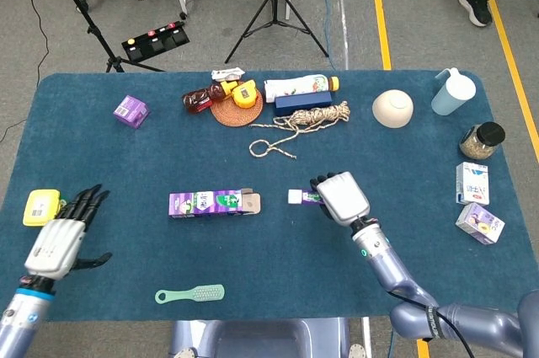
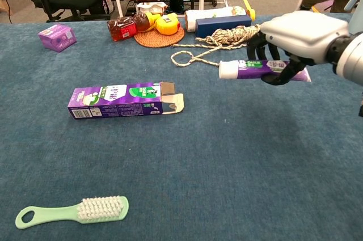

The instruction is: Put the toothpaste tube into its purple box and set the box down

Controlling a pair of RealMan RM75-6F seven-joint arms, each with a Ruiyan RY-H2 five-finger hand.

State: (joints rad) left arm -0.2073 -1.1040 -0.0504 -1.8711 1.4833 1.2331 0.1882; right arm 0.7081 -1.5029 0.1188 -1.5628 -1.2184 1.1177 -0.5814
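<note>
While left robot hand [image 1: 61, 238] spreads empty, right robot hand [image 2: 295, 39] grips toothpaste tube [image 2: 255, 70].

R hand [image 1: 341, 197] gripping toothpaste tube [image 1: 301, 198], purple box [image 1: 213, 203] to its left, L hand [image 1: 61, 240] fingers spread

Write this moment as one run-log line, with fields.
right hand: holds toothpaste tube above table | left hand: open | purple box: lying, flap open

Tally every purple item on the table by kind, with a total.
Long purple toothpaste box: 1
Purple toothpaste tube with white cap: 1
Small purple cube-shaped box: 1
Small purple carton at right edge: 1
Total: 4
</note>
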